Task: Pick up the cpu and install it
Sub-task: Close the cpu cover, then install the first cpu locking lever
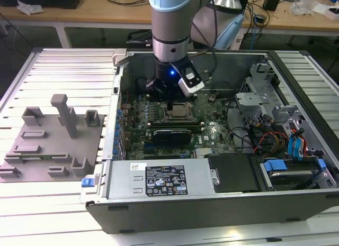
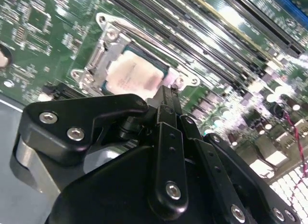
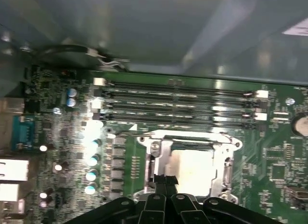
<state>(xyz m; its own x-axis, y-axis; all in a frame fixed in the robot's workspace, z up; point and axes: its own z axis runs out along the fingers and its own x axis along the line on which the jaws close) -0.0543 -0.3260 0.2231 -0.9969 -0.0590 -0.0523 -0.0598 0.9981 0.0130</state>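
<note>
The cpu [image 2: 134, 75], a pale silver square chip, lies flat inside the metal-framed socket [image 2: 107, 38] on the green motherboard; it also shows in the first wrist view as the cpu [image 3: 195, 166] and in the exterior view as the cpu [image 1: 179, 111]. My gripper [image 2: 166, 92] hangs just above the chip's edge, its two black fingers pressed together with nothing visible between them. In the first wrist view the gripper [image 3: 163, 179] sits over the socket's side. The exterior view has the gripper [image 1: 168, 96] low inside the open computer case, under the arm's wrist.
Memory slots [image 3: 178, 101] run beside the socket. A grey plastic tray [image 1: 32, 153] with upright blocks lies at the exterior view's left. The power supply [image 1: 159, 180] fills the case's near side, with drive bays and cables [image 1: 275, 135] at the exterior view's right.
</note>
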